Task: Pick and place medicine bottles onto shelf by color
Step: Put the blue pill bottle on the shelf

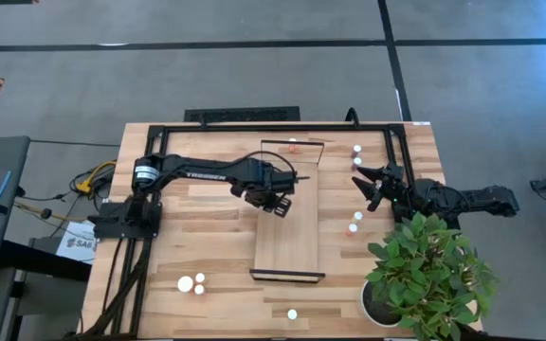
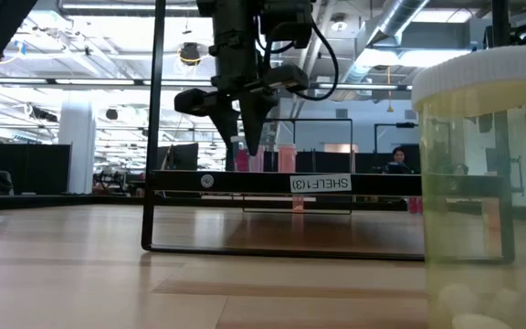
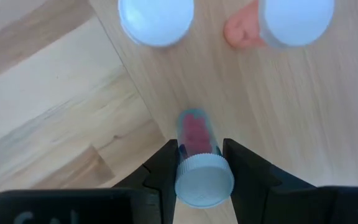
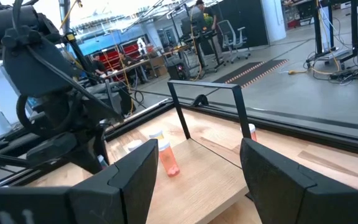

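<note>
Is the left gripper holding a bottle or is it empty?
Holding. In the left wrist view, the left gripper is shut on a red bottle with a white cap, one finger on each side, above the shelf.

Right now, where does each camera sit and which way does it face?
High: overhead, straight down on the table; both arms, shelf.
Low: tabletop height, level towards the room; left gripper above shelf.
Left wrist: looks past its fingers gripping a red bottle over the shelf.
Right wrist: looks past the open right gripper across the shelf to the left arm.
Shared: high and right wrist both show the left arm.
</note>
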Controlling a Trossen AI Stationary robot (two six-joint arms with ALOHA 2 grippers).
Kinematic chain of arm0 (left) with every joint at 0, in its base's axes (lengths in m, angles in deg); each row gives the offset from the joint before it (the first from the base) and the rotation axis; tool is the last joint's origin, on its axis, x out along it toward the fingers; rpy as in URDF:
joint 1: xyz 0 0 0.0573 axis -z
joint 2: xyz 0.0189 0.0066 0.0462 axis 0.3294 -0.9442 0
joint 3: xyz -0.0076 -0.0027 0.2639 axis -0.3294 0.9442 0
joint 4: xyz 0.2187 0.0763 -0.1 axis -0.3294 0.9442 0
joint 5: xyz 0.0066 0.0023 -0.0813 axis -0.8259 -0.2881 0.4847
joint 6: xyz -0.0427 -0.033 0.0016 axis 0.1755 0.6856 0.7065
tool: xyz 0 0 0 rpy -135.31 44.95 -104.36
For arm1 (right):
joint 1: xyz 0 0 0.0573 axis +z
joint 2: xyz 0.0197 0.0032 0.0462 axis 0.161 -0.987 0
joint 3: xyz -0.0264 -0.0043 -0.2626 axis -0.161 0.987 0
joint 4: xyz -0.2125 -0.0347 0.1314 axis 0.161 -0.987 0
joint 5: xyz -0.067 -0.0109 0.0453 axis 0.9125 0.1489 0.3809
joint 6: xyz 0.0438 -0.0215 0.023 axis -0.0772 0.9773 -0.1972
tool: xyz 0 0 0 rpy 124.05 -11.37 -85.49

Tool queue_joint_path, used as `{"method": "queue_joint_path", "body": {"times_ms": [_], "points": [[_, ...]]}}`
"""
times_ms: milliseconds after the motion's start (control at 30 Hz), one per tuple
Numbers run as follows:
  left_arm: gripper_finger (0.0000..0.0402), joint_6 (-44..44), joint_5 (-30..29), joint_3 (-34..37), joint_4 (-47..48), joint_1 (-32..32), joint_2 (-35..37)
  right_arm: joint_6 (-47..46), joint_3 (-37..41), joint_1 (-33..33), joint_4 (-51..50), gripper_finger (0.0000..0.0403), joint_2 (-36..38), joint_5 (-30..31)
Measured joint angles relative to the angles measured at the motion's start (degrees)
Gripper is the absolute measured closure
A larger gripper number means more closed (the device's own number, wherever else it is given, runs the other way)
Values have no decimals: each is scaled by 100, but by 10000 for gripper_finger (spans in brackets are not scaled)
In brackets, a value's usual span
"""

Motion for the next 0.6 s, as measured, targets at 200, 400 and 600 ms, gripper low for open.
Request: {"method": "queue_joint_path", "body": {"times_ms": [200,400,600], "points": [[304,-26,-14,0,-40,-95,0,0,-2,-2,0,152,-1,2],[303,-26,5,0,-54,-141,0,-1,-1,-1,0,152,0,0],[303,-30,105,0,-116,-197,0,-2,0,0,0,152,0,2]]}}
